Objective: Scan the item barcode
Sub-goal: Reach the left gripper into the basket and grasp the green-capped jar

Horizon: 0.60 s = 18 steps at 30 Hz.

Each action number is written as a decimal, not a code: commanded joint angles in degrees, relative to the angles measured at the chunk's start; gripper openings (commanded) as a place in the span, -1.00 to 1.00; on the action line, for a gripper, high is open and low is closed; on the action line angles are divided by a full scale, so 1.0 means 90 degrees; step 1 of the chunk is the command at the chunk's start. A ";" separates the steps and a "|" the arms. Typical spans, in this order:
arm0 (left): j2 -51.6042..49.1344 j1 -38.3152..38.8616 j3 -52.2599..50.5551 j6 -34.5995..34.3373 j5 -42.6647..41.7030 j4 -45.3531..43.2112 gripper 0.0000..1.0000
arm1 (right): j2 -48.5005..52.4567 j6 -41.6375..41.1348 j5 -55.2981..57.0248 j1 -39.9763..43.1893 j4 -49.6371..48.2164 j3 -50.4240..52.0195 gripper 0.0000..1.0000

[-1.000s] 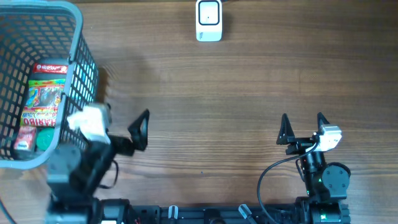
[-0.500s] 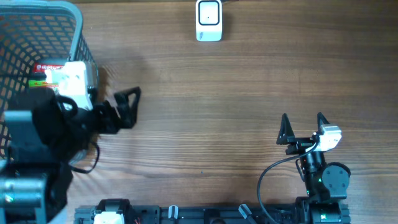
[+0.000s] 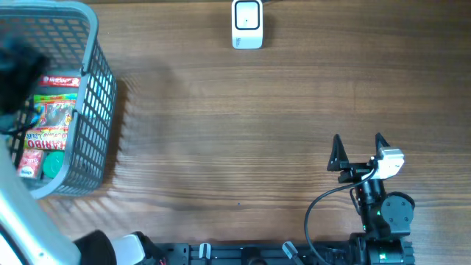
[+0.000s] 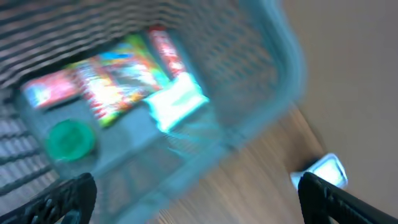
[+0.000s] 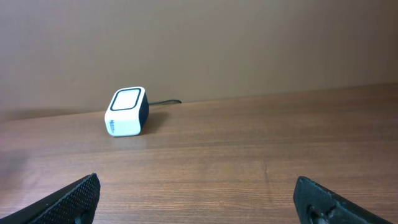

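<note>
Swinging away from the spot just right of the basket (image 3: 96,110) where it was a second ago, the left arm (image 3: 16,70) is now hanging over the basket's left part, showing from overhead only as a dark blur. The left gripper (image 4: 196,196) is looking down into the basket with its fingers (image 4: 68,196) spread as wide as they go and holding nothing. The candy bag (image 4: 115,81) is lying flat on the basket's floor, falling between the two fingers in the wrist view and clear of both. A green round lid (image 4: 70,138) is sitting just beside the bag, nearer the left finger, and a pale packet (image 4: 178,102) is lying against the bag's other side; the wrist picture is too blurred to read any of them.

The right gripper (image 3: 358,140) is staying where it was, well to the right of the basket and low over the table (image 3: 257,110), its fingers (image 5: 74,199) likewise standing wide apart and empty. The scanner (image 3: 247,23) is standing upright far from the basket, towards the table's back edge, facing the right gripper and untouched by either arm.
</note>
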State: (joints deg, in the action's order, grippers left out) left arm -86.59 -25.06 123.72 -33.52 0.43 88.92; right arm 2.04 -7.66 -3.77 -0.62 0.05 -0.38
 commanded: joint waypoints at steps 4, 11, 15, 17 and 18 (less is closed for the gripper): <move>-0.0678 -0.1620 0.0112 -0.0991 0.0129 0.0661 1.00 | 0.0002 0.0007 0.0104 -0.0019 -0.0015 0.0010 1.00; -0.1498 -0.1705 -0.0539 -0.0811 0.0296 0.0721 1.00 | 0.0002 0.0010 0.0104 -0.0019 -0.0015 0.0010 1.00; -0.1523 -0.1705 -0.1824 -0.0831 0.0301 0.0168 1.00 | 0.0002 0.0007 0.0104 -0.0019 -0.0015 0.0010 0.99; -0.1523 -0.1705 -0.2509 -0.0828 0.0381 -0.0180 1.00 | 0.0002 0.0010 0.0104 -0.0019 -0.0015 0.0010 1.00; -0.1523 -0.1705 -0.2769 -0.0831 0.0459 -0.0304 1.00 | 0.0002 0.0007 0.0104 -0.0019 -0.0015 0.0010 0.99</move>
State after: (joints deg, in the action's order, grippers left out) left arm -100.14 -39.94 104.16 -40.64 2.52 87.77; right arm 2.04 -7.66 -3.77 -0.62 0.05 -0.38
